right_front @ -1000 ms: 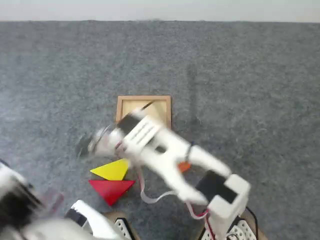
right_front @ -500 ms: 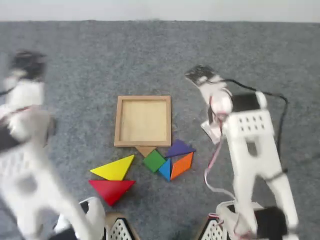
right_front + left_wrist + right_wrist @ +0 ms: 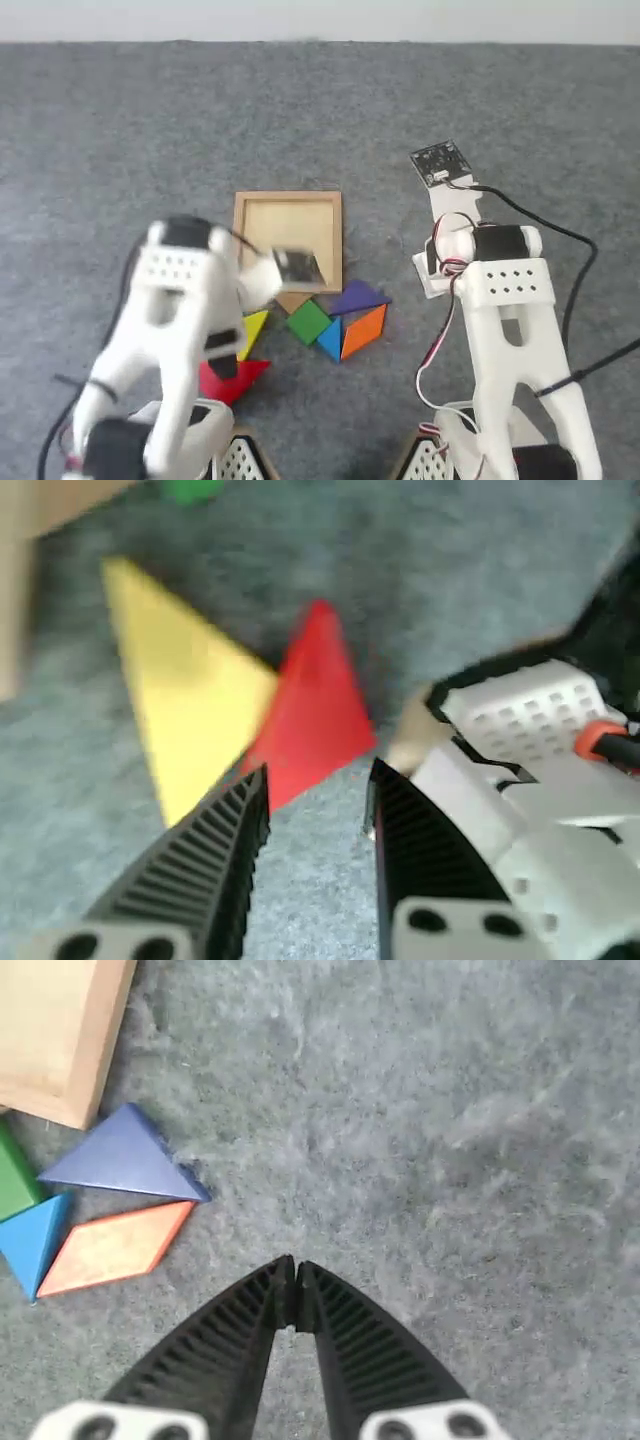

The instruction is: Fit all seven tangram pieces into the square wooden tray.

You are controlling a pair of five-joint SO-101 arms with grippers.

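The square wooden tray [image 3: 288, 240] lies empty on the grey carpet. Just in front of it sit a green square [image 3: 308, 320], a blue triangle [image 3: 330, 338], an orange parallelogram [image 3: 363, 330], a purple triangle [image 3: 360, 297] and a tan triangle [image 3: 292, 300]. The left arm [image 3: 185, 290] leans over the yellow triangle [image 3: 252, 328] and red triangle [image 3: 235, 375]. My left gripper [image 3: 318, 770] hangs open above the red triangle [image 3: 315, 710], beside the yellow one [image 3: 180, 690]. My right gripper [image 3: 296, 1270] is shut over bare carpet, apart from the purple triangle [image 3: 125, 1160] and orange parallelogram [image 3: 110, 1245].
The right arm [image 3: 495, 280] stands upright to the right of the tray. A white arm base [image 3: 520, 720] sits close to the red triangle. Bare carpet stretches behind the tray and to both sides.
The right arm pulled back from over the pieces and tray to stand upright at the right. The left arm swung in from the far left over the yellow and red triangles. No piece has moved.
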